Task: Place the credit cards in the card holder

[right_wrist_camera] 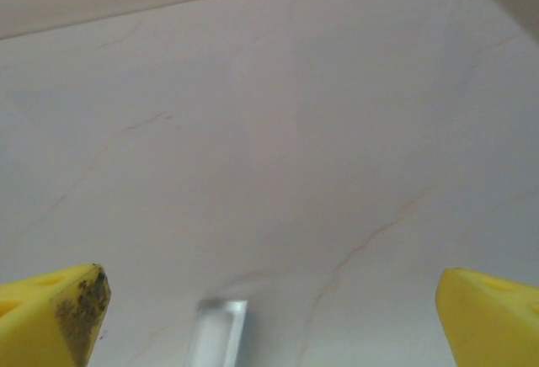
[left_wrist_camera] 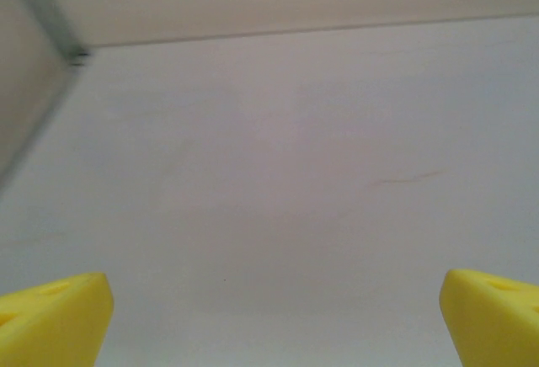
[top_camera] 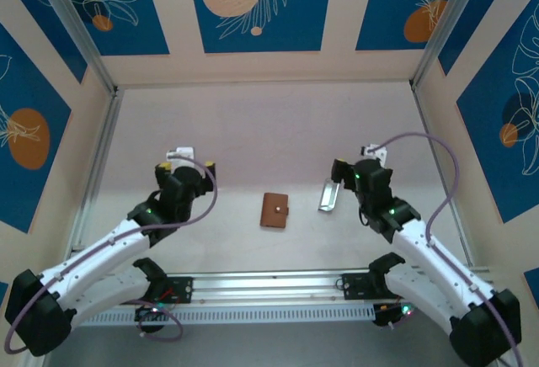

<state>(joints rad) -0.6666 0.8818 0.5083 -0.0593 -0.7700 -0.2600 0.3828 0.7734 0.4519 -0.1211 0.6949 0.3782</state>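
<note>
Wallet (top_camera: 274, 210) is lying shut toward the table's (top_camera: 253, 123) near edge, cards (top_camera: 328, 195) beside it rightward, left gripper (left_wrist_camera: 269, 321) and right gripper (right_wrist_camera: 269, 321) hanging wide and empty; flat, thin cards are risking slipping any pinch.

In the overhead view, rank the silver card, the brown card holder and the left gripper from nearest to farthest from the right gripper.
1. Silver card, just left of the right gripper.
2. Card holder, further left, in the middle.
3. Left gripper, far left.
</note>
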